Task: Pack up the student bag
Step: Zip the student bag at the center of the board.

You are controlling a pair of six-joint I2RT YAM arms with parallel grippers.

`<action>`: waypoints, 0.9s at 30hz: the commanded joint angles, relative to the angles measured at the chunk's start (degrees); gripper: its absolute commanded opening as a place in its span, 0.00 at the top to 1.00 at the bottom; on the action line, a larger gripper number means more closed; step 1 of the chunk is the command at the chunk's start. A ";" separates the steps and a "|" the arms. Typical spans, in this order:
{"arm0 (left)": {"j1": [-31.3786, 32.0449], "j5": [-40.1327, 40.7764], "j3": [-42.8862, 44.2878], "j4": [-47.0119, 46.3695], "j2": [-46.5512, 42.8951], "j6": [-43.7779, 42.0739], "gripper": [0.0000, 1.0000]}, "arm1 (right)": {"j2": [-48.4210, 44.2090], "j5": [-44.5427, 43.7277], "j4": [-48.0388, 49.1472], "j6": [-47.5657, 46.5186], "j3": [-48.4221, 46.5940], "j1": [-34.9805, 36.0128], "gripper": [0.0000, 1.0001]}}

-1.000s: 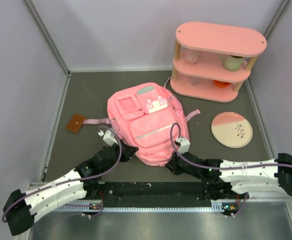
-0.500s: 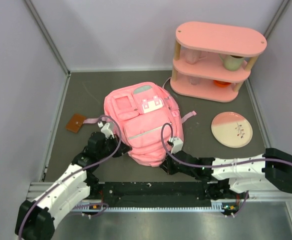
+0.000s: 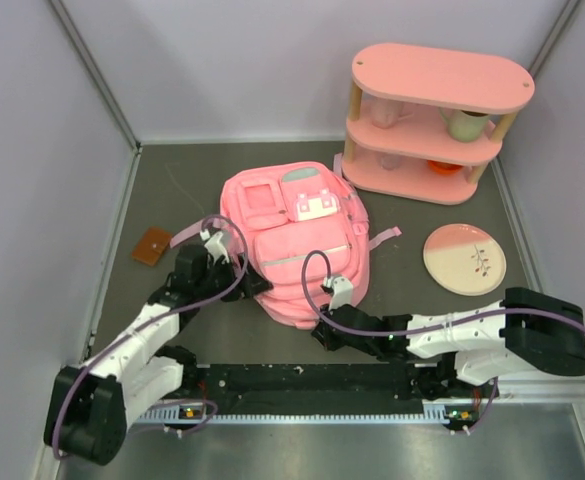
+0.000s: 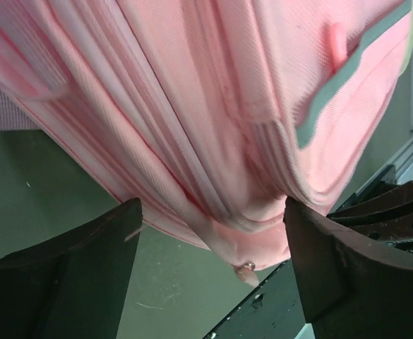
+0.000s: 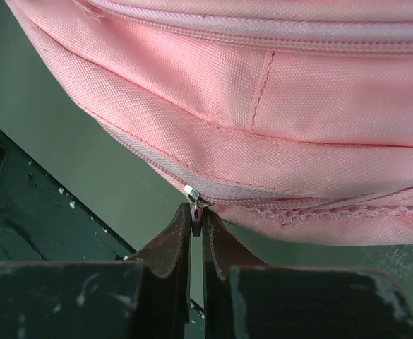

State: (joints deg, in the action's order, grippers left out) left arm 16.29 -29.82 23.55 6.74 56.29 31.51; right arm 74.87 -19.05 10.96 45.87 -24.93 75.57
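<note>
Pinching tool: right tool [image 5: 195,215], jaws pressed together on the zip pull [image 5: 192,193] at the near edge of the bag [image 5: 298,92].
Spread tool: left tool [image 4: 212,219], jaws wide apart; the bag's corner lies ahead between the fingers, touching neither.
Edges: black rail [image 3: 302,382] just behind both tools; wall [image 3: 32,200] well away from the left tool's outer side.
Open room: worktop [image 3: 187,185] with a brown patch and a bag strap beyond the left tool; plate [image 3: 464,258] and shelf [image 3: 427,110] beyond the right tool.
Bag look: pink, lying front up, grey stripe, mint trim, straight ahead of both tools.
</note>
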 commanded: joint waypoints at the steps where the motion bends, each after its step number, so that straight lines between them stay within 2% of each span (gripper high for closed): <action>1: 0.05 0.72 -7.36 -8.42 -11.86 7.67 0.08 | 0.10 -1.51 -0.85 -1.57 -2.58 1.16 1.00; 3: 0.05 2.05 -12.81 -8.06 -17.42 10.75 0.06 | 0.01 -2.13 -1.29 -1.66 -2.58 0.98 1.00; 7: 0.58 2.93 -21.42 -6.92 -34.73 20.41 0.01 | 0.01 -2.22 -1.64 -1.57 -2.49 0.54 1.00; 9: 1.72 3.98 -22.75 -3.85 -41.66 24.02 0.01 | -0.08 -2.13 -1.64 -1.66 -2.41 0.28 1.00; 13: 4.35 8.72 -22.85 0.72 -48.99 28.16 0.01 | 0.01 -1.61 -1.38 -1.40 -2.41 0.02 1.00; 16: 7.34 13.10 -23.20 0.55 -51.10 32.38 0.01 | 0.45 -1.25 -1.21 -1.31 -2.67 0.02 1.00; 20: 15.58 20.58 -22.94 0.02 -48.92 34.32 0.01 | 1.15 -1.17 -1.38 -1.13 -3.55 0.02 1.00; 25: 23.95 27.53 -21.09 -2.87 -38.55 36.69 0.01 | 1.16 -1.69 -2.26 -1.04 -4.25 0.02 1.00; 27: 27.55 32.71 -20.65 -3.75 -35.39 38.44 0.01 | 0.98 -1.96 -2.61 -0.96 -4.43 -0.07 1.00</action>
State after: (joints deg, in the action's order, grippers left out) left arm 39.11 -7.18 2.46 7.18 15.92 66.02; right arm 75.55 -19.70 8.91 45.06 -26.41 75.61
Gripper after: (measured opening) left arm 0.986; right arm 0.027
